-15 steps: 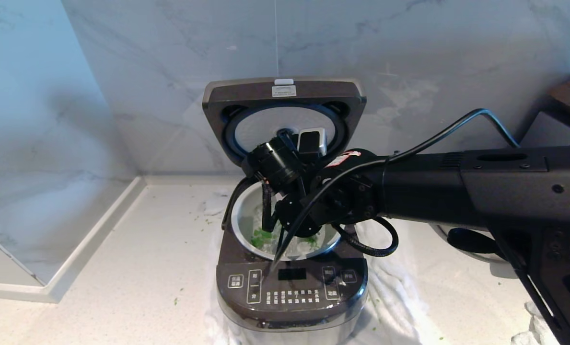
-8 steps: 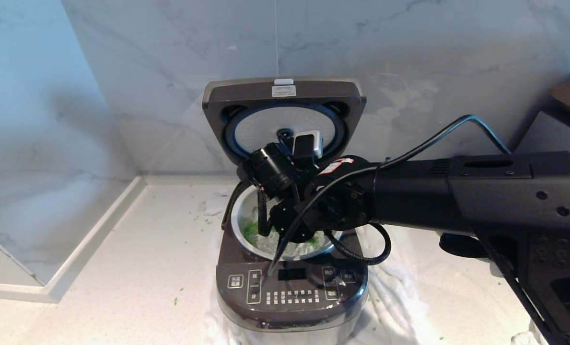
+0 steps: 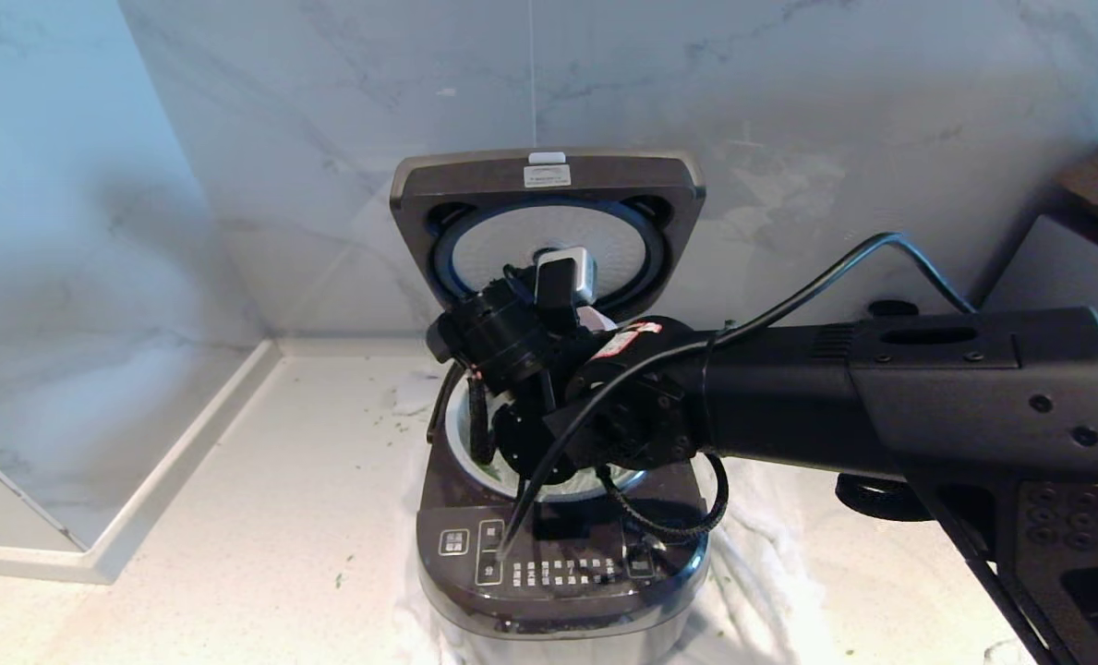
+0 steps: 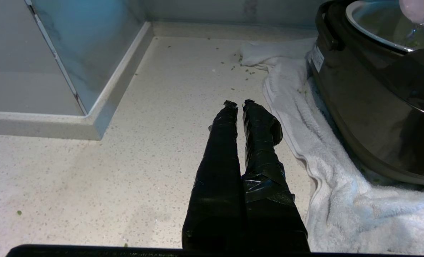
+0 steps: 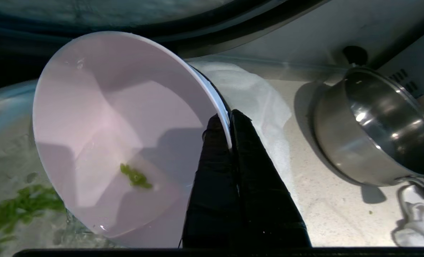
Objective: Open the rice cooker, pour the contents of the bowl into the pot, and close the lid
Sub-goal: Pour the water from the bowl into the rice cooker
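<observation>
The countertop (image 3: 235, 517) is pale speckled stone set into a marble-walled corner, and a white towel (image 4: 304, 142) lies on it beneath the rice cooker (image 3: 562, 563). The cooker stands near the back wall with its lid (image 3: 549, 185) raised upright, the round silvery plate on its underside facing the room. The right arm (image 3: 881, 397) reaches in from the right across the cooker, its wrist directly over the open pot (image 3: 461, 434), whose pale rim shows at the left edge of the opening. To the right of the cooker stands a shiny steel pan (image 5: 379, 128), on the counter, well apart from the pot. The right gripper (image 5: 229, 119) is clamped tight on the rim of the bowl (image 5: 119, 117), one finger inside and one outside (the rim passes between the black-taped fingertips). The bowl is tilted steeply over the pot with its pale pink interior turned toward the wrist camera. Most of the contents (image 5: 15, 207) lie as green bits down in the pot below the bowl's lower edge; a small clump of green clings to the bowl's inner wall. The left gripper (image 4: 238, 104) hangs over bare counter left of the cooker, beside the towel edge, its fingers pressed together on nothing. Scattered green flecks (image 4: 245, 69) dot the counter near the towel's far corner.
</observation>
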You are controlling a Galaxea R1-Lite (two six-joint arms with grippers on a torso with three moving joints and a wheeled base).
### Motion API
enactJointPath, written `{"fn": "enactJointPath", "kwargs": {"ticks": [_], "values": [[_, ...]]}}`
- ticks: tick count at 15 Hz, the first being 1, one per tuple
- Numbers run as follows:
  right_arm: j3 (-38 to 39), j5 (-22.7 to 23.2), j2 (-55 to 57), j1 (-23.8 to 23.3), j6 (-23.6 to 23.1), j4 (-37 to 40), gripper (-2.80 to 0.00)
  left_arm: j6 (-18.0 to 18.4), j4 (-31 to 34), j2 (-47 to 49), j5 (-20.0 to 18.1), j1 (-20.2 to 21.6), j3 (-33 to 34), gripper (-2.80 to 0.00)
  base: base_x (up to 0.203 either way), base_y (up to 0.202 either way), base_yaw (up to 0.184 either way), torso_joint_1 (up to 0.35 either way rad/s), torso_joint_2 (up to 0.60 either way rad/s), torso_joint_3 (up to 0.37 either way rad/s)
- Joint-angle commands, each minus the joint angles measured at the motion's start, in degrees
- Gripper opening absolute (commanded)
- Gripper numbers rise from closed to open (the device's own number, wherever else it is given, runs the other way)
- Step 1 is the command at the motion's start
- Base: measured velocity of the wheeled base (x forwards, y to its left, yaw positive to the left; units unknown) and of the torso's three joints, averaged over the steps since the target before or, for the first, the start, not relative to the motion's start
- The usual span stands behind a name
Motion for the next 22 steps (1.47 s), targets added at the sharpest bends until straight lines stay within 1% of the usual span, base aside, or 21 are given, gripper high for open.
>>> {"fn": "enactJointPath", "kwargs": {"ticks": [1, 3, 6, 9, 12, 22], "values": [[0.7, -0.9, 0.3, 0.2, -0.5, 0.2, -2.80, 0.0, 0.0, 0.0, 0.0, 0.0, 0.4, -2.80, 0.000, 0.000, 0.000, 0.000, 0.00, 0.000], [1.7, -2.8, 0.2, 0.4, -2.5, 0.1, -2.80, 0.0, 0.0, 0.0, 0.0, 0.0, 0.4, -2.80, 0.000, 0.000, 0.000, 0.000, 0.00, 0.000], [1.7, -3.0, 0.1, 1.5, -3.6, 0.2, -2.80, 0.0, 0.0, 0.0, 0.0, 0.0, 0.4, -2.80, 0.000, 0.000, 0.000, 0.000, 0.00, 0.000], [1.2, -3.7, 0.0, 1.7, -6.0, 0.1, -2.80, 0.0, 0.0, 0.0, 0.0, 0.0, 0.4, -2.80, 0.000, 0.000, 0.000, 0.000, 0.00, 0.000], [1.5, -5.8, 0.3, 1.7, -6.8, 0.2, -2.80, 0.0, 0.0, 0.0, 0.0, 0.0, 0.4, -2.80, 0.000, 0.000, 0.000, 0.000, 0.00, 0.000], [1.4, -6.4, 0.2, 1.7, -7.5, 0.1, -2.80, 0.0, 0.0, 0.0, 0.0, 0.0, 0.4, -2.80, 0.000, 0.000, 0.000, 0.000, 0.00, 0.000]]}}
